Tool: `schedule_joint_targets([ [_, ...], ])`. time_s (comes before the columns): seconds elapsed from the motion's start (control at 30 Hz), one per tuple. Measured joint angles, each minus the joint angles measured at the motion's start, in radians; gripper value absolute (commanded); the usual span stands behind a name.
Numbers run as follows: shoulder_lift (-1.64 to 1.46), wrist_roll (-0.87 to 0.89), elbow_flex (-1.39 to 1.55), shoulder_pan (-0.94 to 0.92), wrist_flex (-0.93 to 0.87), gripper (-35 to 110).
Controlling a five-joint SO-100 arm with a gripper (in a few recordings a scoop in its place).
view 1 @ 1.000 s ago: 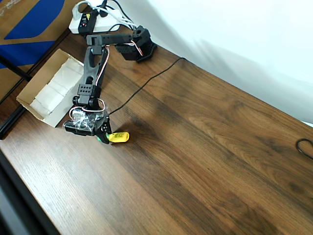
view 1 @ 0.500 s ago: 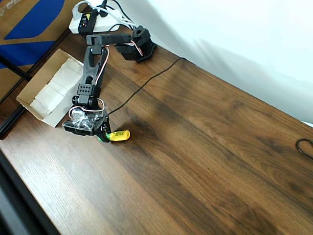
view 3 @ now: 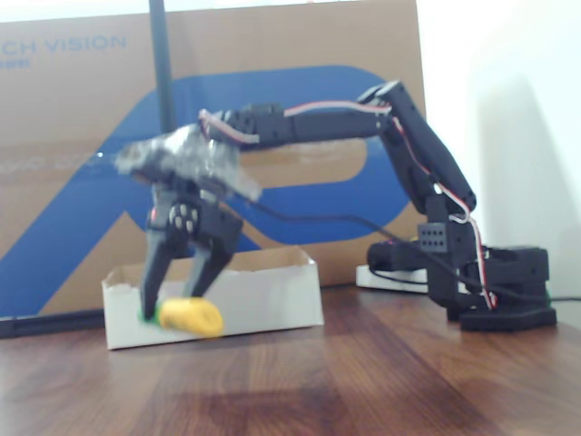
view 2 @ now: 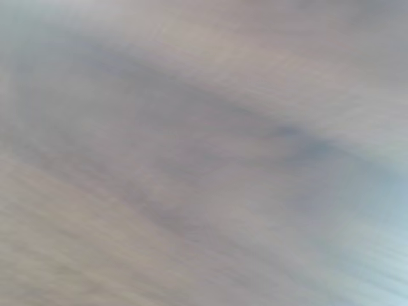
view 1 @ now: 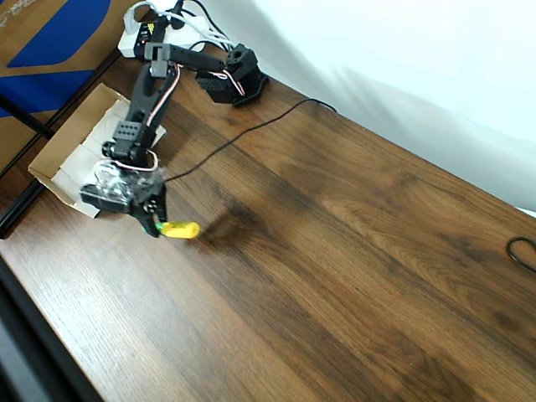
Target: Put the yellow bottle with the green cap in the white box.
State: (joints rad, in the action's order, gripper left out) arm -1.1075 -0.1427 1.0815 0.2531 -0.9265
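In the overhead view my gripper (view 1: 156, 224) is shut on the cap end of the yellow bottle with the green cap (view 1: 181, 228), whose yellow body sticks out to the right. The fixed view shows the bottle (view 3: 191, 316) sticking out sideways from the black fingertips of the gripper (view 3: 171, 307), lifted off the wood. The white box (view 1: 74, 161) lies just left of and behind the gripper, open side up. In the fixed view the box (view 3: 272, 292) stands right behind the held bottle. The wrist view is nothing but motion blur.
A large blue-and-brown cardboard sheet (view 1: 50, 38) stands past the table's left edge, behind the box. A white power strip (view 1: 134, 40) and the arm's base (view 1: 239, 77) sit at the back. A thin black cable (view 1: 251, 138) runs across the wood.
The gripper has swung left and slightly away from the camera, carrying the bottle with it closer to the box. The bottle stays gripped.
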Motion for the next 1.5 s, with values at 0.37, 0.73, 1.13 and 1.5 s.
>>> schedule_joint_targets([
  [0.37, -0.268, 0.054, 0.209, -0.104, 0.037, 0],
  [0.73, -0.505, 0.132, 0.437, -0.230, 0.149, 0],
  [1.13, -0.598, 0.262, 0.580, -0.442, 0.262, 0],
  [1.5, -0.626, 0.279, 0.690, -0.652, 0.342, 0],
])
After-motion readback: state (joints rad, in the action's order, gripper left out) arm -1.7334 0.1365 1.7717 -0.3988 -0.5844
